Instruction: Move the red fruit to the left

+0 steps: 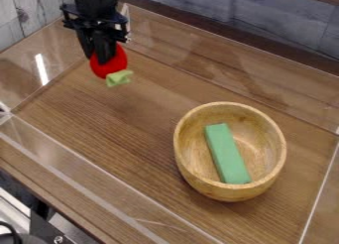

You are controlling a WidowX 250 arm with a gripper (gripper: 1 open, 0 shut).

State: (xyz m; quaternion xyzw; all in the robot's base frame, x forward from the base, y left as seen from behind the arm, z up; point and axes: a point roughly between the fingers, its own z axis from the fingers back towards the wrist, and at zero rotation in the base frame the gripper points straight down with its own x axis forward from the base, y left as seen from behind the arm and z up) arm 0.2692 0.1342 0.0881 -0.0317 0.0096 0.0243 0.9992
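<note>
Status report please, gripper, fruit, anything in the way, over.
Black gripper shut on small red toy fruit, leafy green stem showing. Wooden bowl off to one side, not in the way.

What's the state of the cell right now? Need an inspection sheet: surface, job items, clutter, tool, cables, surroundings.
Surface: brown wooden table, plank seams visible; no spill seen
Job item: red fruit at the tool, green stem pointing down toward the table side nearest the camera; clearance below can't be told
Clutter: wooden bowl with green block inside, well apart from the fruit
Tool: shut on the fruit, near the far edge of the table
Cables: dark cable at the bottom left corner, off the table
Surroundings: pale strips along the table's edges; no person seen
</note>
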